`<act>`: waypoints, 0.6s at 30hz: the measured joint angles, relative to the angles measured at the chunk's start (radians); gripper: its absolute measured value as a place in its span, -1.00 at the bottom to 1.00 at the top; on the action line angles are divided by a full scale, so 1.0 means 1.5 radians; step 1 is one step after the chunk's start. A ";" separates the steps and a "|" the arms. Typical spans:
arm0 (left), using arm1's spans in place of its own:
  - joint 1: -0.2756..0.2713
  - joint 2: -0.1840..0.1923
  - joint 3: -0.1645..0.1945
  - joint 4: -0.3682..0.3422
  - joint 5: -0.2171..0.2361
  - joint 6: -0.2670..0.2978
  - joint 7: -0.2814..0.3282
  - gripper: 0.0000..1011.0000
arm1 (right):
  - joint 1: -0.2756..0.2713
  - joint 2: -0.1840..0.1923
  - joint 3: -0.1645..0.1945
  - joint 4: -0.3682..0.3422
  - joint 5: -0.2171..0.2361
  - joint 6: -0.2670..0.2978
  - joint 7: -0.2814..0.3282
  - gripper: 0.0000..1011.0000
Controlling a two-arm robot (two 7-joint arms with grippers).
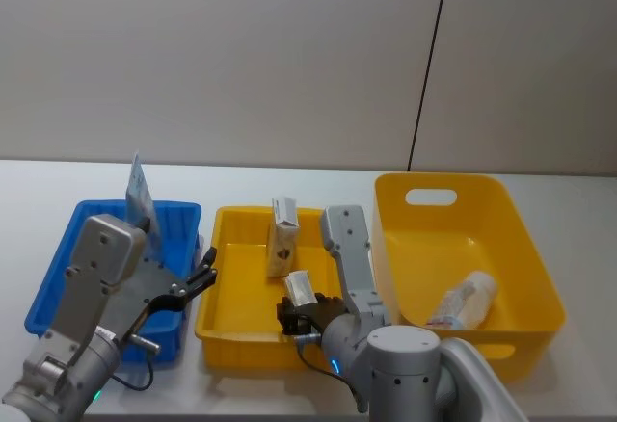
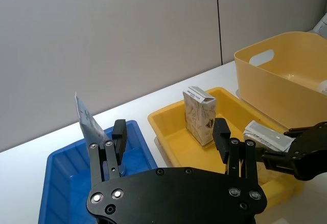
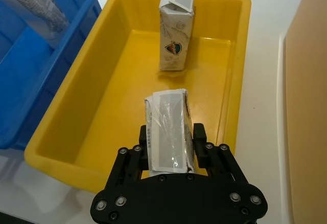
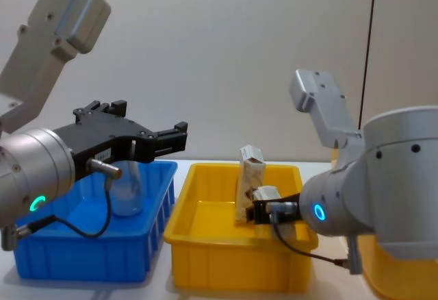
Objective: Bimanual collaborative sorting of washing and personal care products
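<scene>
Lower centre of the head view: right gripper [image 1: 301,308] closing on a small cream packet [image 1: 300,288], in the near end of the shallow yellow tray [image 1: 220,316]. Same gripper from the right wrist view, low in the frame: packet [image 3: 167,130] between the black fingers [image 3: 199,143], glossy top face up, near wall of the tray [image 3: 66,162] just beneath. Still resting in the tray, apparently, though hard to judge from these angles.

Further back in that tray, upper middle of the right wrist frame: a second cream packet [image 3: 176,27] standing upright, small dark emblem on its face. Seen from the side in the chest view, centre frame, just behind the nearer one.

Lower left of the head view: left gripper [image 1: 200,278] spread open, nothing between the jaws, hanging over the right edge of the blue bin [image 1: 60,273]. In the left wrist view, fingers [image 2: 220,134] wide apart across the bottom of the frame.

Left of centre in the left wrist view: a translucent tube [image 2: 87,120] leaning upright in the blue bin, crimped end up.

Right side of the head view: deep yellow bin [image 1: 526,245], with another pale tube [image 1: 464,300] lying on its floor.
</scene>
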 joint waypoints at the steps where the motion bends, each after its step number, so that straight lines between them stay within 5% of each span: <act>1: 0.000 0.000 0.000 0.000 0.000 0.000 0.000 0.98 | 0.001 -0.002 0.001 0.001 -0.002 0.002 -0.003 -0.01; 6: 0.000 0.000 0.000 0.000 0.000 0.000 0.000 0.98 | 0.001 -0.005 0.004 0.002 -0.008 0.005 -0.012 -0.27; 18: 0.000 0.000 0.000 0.000 0.000 0.000 0.000 0.98 | -0.011 0.003 -0.001 -0.036 -0.032 -0.030 -0.021 -0.28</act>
